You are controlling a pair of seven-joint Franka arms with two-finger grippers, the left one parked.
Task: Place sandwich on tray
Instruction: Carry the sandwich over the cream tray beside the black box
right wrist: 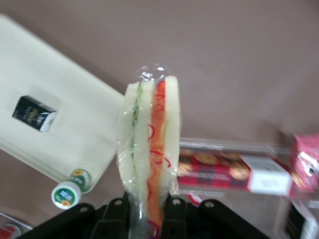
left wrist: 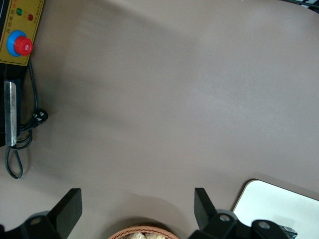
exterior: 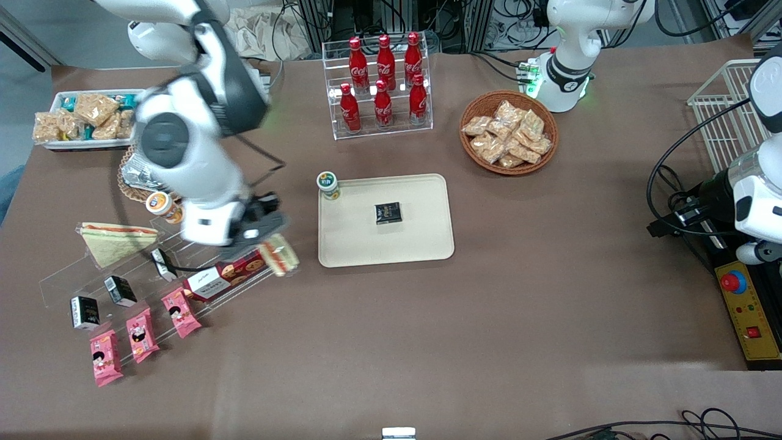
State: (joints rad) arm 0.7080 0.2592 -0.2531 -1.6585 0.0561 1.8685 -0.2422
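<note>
My right gripper [exterior: 270, 245] is shut on the sandwich [exterior: 280, 255], a clear-wrapped wedge of pale bread with orange-red and green filling. In the right wrist view the sandwich [right wrist: 149, 149] stands on edge between the black fingers [right wrist: 115, 211], its filling edge toward the camera. The gripper [right wrist: 148, 205] holds it above the table, between the clear display rack and the tray [exterior: 421, 201], close to the tray's edge on the working arm's side. The cream tray [right wrist: 65, 99] lies flat, and one corner of it shows in the left wrist view [left wrist: 279, 199].
A small black box [exterior: 387, 212] lies on the tray; a green-lidded cup [exterior: 328, 184] stands at its corner. A second wedge sandwich [exterior: 116, 241], a red cookie box [exterior: 226, 276] and pink packets [exterior: 180, 311] sit on the rack. A cola rack [exterior: 382, 79] and snack basket [exterior: 508, 131] stand farther back.
</note>
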